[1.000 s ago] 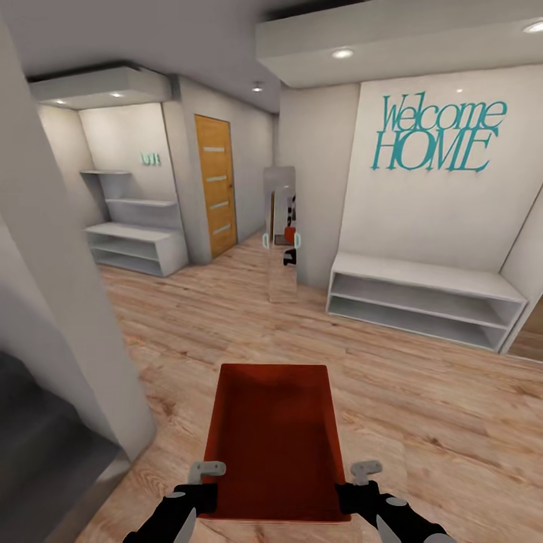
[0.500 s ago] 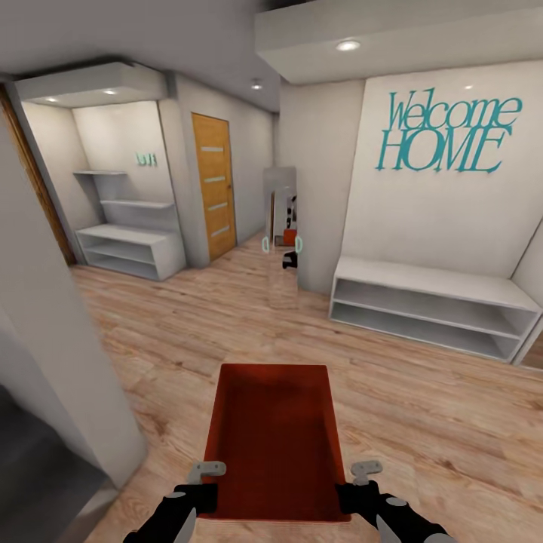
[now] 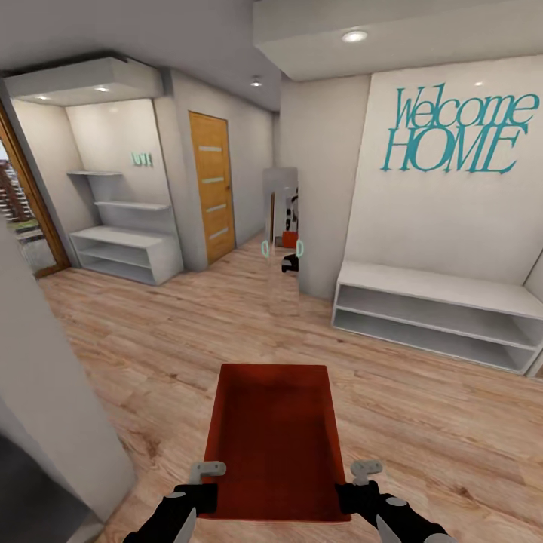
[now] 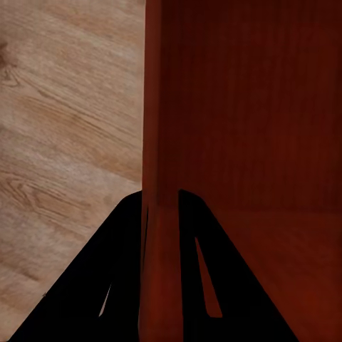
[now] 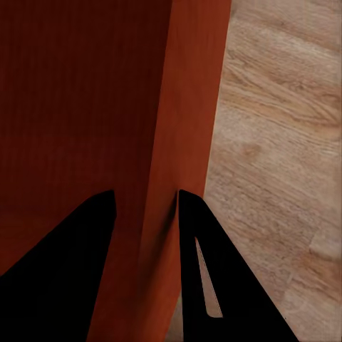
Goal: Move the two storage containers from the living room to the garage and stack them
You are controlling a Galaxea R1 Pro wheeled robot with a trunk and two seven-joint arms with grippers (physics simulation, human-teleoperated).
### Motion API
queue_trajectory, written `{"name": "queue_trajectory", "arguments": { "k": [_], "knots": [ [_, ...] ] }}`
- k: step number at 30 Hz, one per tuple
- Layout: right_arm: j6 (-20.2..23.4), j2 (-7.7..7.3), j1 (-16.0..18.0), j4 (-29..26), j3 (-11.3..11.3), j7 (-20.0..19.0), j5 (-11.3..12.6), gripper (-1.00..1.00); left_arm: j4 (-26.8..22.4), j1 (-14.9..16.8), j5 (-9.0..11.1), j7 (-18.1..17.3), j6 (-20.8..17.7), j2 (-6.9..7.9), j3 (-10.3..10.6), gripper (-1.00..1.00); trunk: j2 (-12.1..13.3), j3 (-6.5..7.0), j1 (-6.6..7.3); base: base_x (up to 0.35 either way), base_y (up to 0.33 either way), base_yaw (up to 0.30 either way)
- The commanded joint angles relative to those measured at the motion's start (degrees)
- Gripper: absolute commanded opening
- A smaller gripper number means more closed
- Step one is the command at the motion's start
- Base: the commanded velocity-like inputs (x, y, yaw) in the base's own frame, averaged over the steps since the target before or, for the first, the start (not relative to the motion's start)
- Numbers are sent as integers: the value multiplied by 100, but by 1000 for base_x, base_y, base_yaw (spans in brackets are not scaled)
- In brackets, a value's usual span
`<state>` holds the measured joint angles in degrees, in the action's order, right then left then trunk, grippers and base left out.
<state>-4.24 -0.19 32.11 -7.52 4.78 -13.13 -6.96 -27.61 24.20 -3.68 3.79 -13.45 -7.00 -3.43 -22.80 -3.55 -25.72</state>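
1. The storage container (image 3: 273, 441) is an orange-red box with no lid. It is up off the wood floor (image 3: 422, 422), in front of the robot, at about 6 o'clock in the head view.
2. The left gripper (image 3: 197, 490) is pinched onto the left wall of the box, near the corner closest to the robot. In the left wrist view, one black finger (image 4: 121, 278) sits outside the wall and one sits inside.
3. The right gripper (image 3: 360, 490) is pinched onto the right wall the same way. In the right wrist view, the wall runs up between the two dark fingers (image 5: 214, 285).
4. The box looks stiff and hard, like plastic. Its walls are straight and thin, with tiny fine ribs. I think the ribs help stop it slipping.
5. It looks empty, so I think it is light. It is long, though, so the far end could dip if one side lets go.
6. The best places to hold it are the two long side walls, one on each side, as now.
7. Around it: pale walls, a white low shelf (image 3: 441, 313) at 2 o'clock, blue-green "Welcome HOME" letters (image 3: 452, 128), a wood door (image 3: 212, 185) at 11 o'clock, and a tall mirror (image 3: 282, 234) at 12 o'clock.
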Motion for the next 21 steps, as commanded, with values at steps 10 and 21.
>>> {"name": "queue_trajectory", "arguments": {
  "k": [10,21],
  "knots": [
    [-48,-34,6,-13,-73,-199,28,-100,1,6,60,-6,-35,349,-273,-100,-12,-11,-7,327,0,0],
    [-46,-34,6,-13,-73,-199,20,-100,1,6,60,-7,-35,349,-273,-100,-12,-11,-7,327,0,0]
  ]
}}
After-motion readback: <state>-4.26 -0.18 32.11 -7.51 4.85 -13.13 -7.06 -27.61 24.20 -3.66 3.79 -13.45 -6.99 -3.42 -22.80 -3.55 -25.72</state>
